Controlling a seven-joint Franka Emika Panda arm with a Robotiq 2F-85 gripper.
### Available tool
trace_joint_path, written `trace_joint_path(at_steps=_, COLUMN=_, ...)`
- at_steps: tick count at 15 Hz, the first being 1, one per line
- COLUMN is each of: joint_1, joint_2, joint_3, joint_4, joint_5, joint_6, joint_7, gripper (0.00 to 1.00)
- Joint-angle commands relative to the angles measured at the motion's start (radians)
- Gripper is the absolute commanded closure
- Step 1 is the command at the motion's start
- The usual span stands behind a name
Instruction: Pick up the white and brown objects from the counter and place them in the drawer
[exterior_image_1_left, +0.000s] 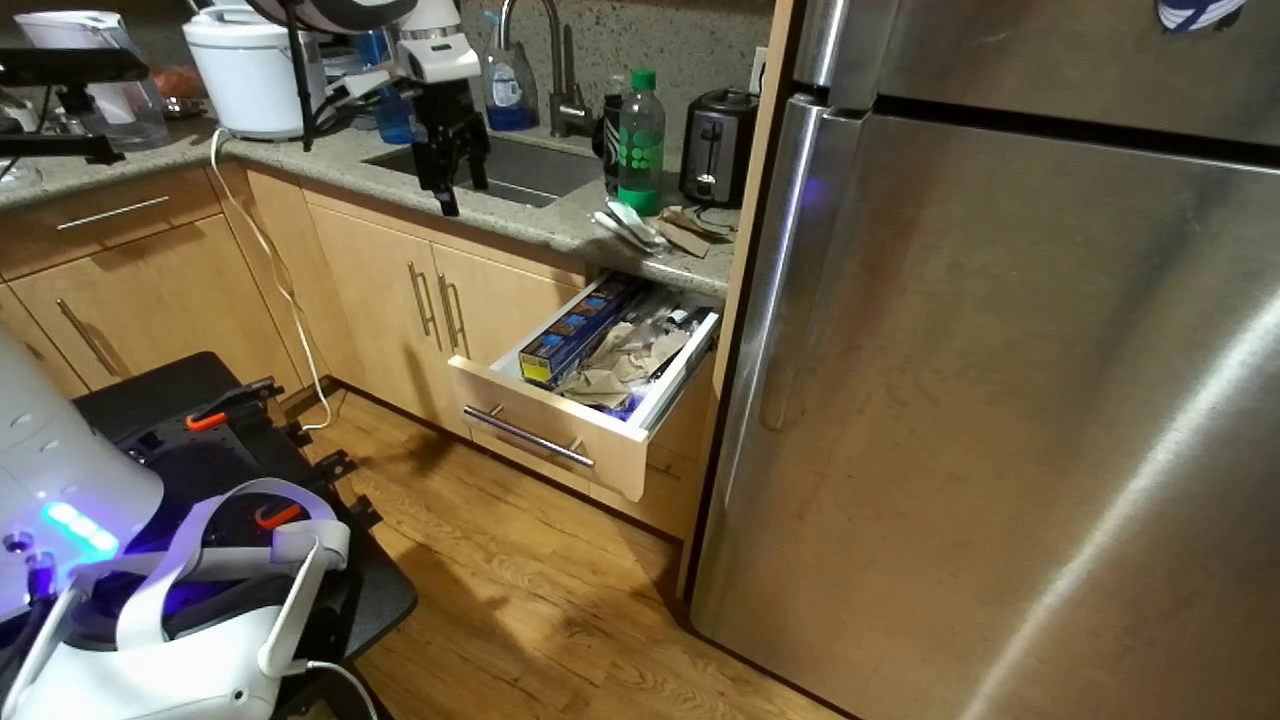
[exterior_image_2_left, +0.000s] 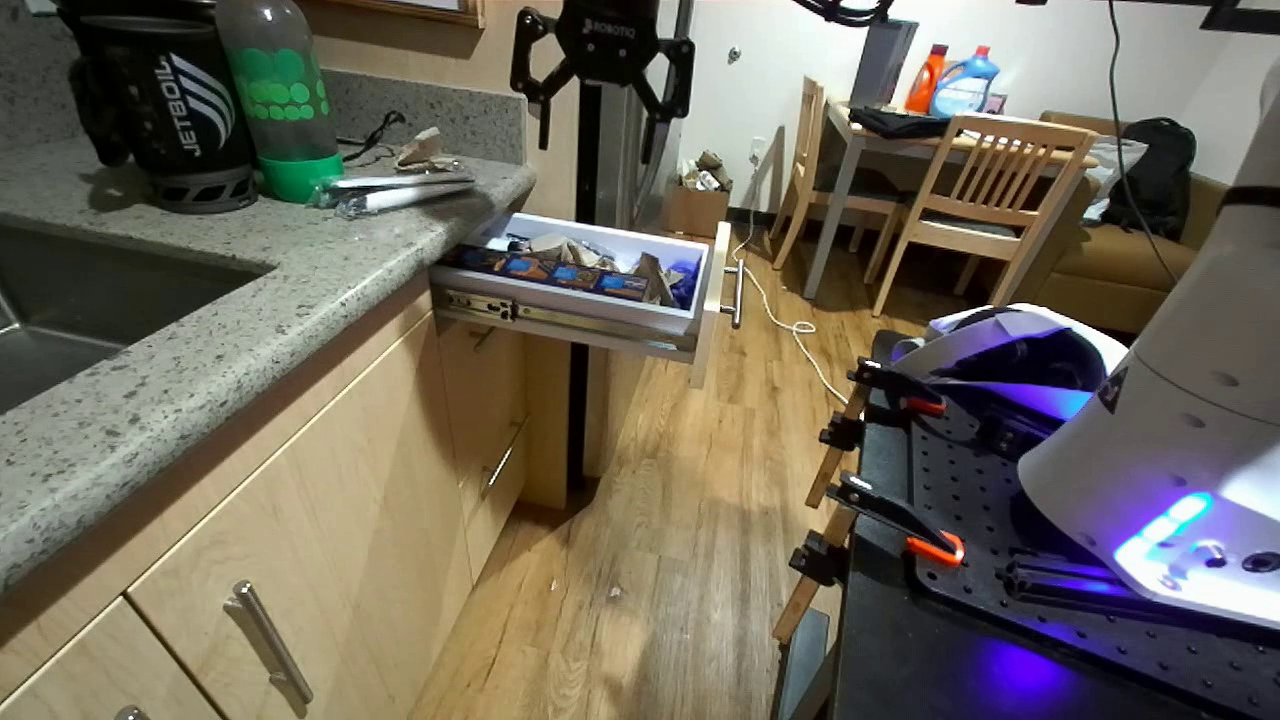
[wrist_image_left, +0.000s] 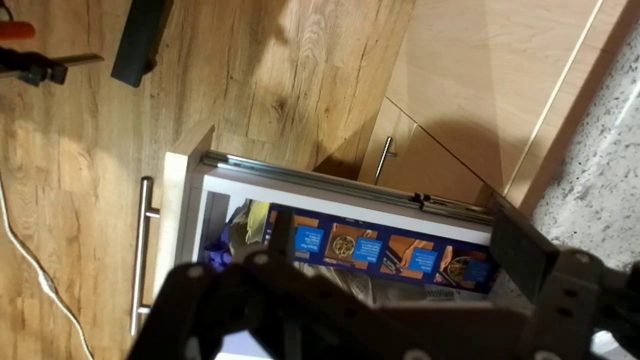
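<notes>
White wrapped objects (exterior_image_1_left: 630, 228) (exterior_image_2_left: 400, 192) lie on the grey counter (exterior_image_1_left: 540, 224) (exterior_image_2_left: 330, 270) near its front edge. Brown objects (exterior_image_1_left: 685, 232) (exterior_image_2_left: 420, 150) lie beside them toward the fridge end. The drawer (exterior_image_1_left: 540, 425) (exterior_image_2_left: 710, 310) (wrist_image_left: 170, 210) is pulled open below that corner. It holds a long blue box (exterior_image_1_left: 575, 335) (exterior_image_2_left: 570, 272) (wrist_image_left: 360, 247), brown paper pieces (exterior_image_1_left: 620, 365) and plastic. My gripper (exterior_image_1_left: 465, 195) (exterior_image_2_left: 596, 146) (wrist_image_left: 402, 237) is open and empty, its fingers wide apart above counter height. In the wrist view, the drawer and blue box show beyond the fingers.
A green bottle (exterior_image_1_left: 640, 150) (exterior_image_2_left: 285, 100) and a black Jetboil cup (exterior_image_2_left: 185, 110) stand near the white objects. A black toaster (exterior_image_1_left: 715, 150) stands behind the brown ones. The steel sink (exterior_image_1_left: 540, 172) (exterior_image_2_left: 80, 300) is inset alongside. The fridge (exterior_image_1_left: 980, 380) stands beside the drawer.
</notes>
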Motion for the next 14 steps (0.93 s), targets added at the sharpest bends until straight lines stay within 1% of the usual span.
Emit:
trace_joint_path(at_steps=1, joint_1=0.002, joint_2=0.038, joint_3=-0.019, joint_4=0.053, joint_5=0.092, joint_6=-0.021, joint_7=0.103, gripper=0.00)
trace_joint_path(at_steps=5, joint_1=0.002, joint_2=0.069, joint_3=-0.041, joint_4=0.085, joint_5=0.190, joint_6=-0.004, joint_7=0.212, gripper=0.00)
trace_joint_path(at_steps=8, joint_1=0.000, joint_2=0.100, joint_3=-0.058, joint_4=0.116, joint_5=0.265, joint_6=-0.012, joint_7=0.279, gripper=0.00)
trace_joint_path(at_steps=11, joint_1=-0.005, joint_2=0.139, joint_3=-0.081, joint_4=0.165, joint_5=0.280, joint_6=-0.014, joint_7=0.333, gripper=0.00)
trace_joint_path(at_steps=14, joint_1=-0.012, joint_2=0.176, joint_3=-0.105, joint_4=0.231, joint_5=0.287, joint_6=-0.044, joint_7=0.379, gripper=0.00)
